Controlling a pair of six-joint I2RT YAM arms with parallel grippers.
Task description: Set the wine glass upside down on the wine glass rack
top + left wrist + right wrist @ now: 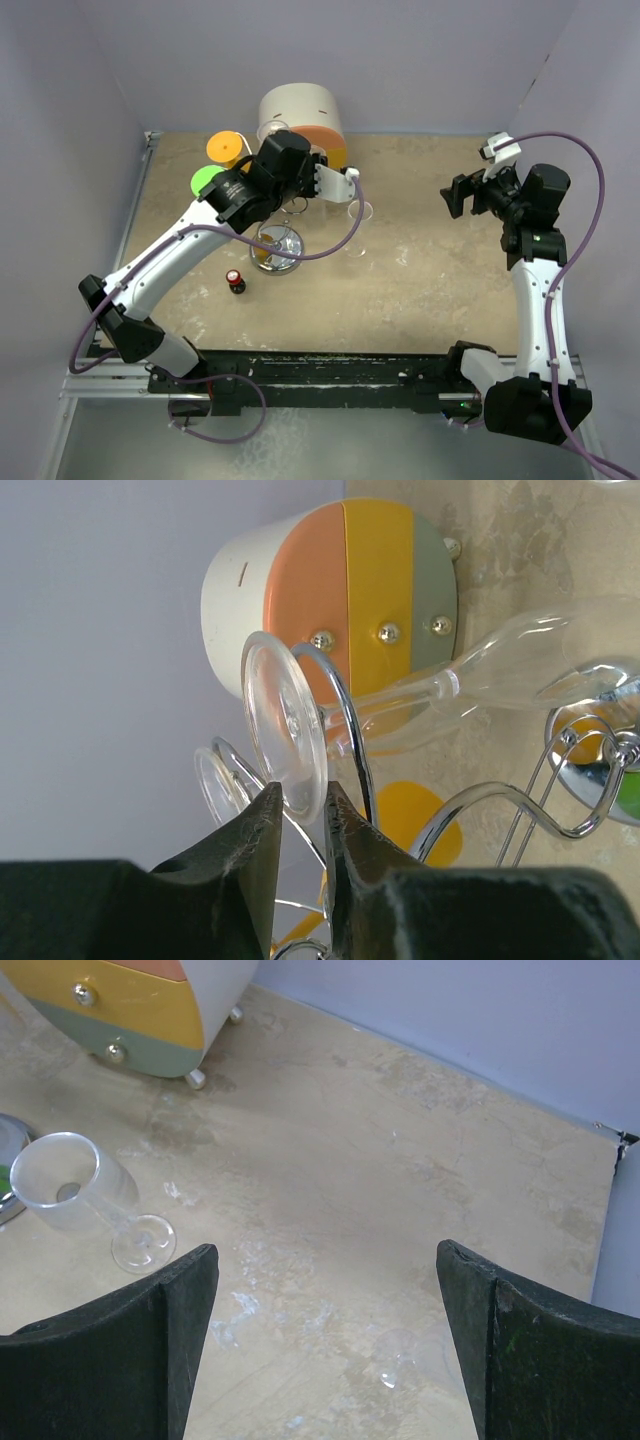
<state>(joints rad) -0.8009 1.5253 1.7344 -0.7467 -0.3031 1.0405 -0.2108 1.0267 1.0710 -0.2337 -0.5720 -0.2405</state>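
Note:
In the left wrist view my left gripper (pixel 300 815) is opening around the edge of the round foot of a clear wine glass (pixel 285 720). Its stem runs right through a curled arm of the silver wire rack (pixel 350 730), and its bowl (pixel 560 660) lies near the rack's post. A second clear foot (pixel 222 780) shows behind on another arm. From the top, the left gripper (pixel 335 185) is over the rack, whose shiny base (pixel 278 245) shows below. My right gripper (pixel 462 197) is open and empty at the far right.
The white-and-orange drum (pixel 300 115) stands behind the rack. Another clear wine glass (pixel 70 1185) stands right of the rack base. Orange (pixel 225 147) and green (pixel 207 180) discs lie left of the rack. A small dark red-capped bottle (pixel 236 281) stands in front.

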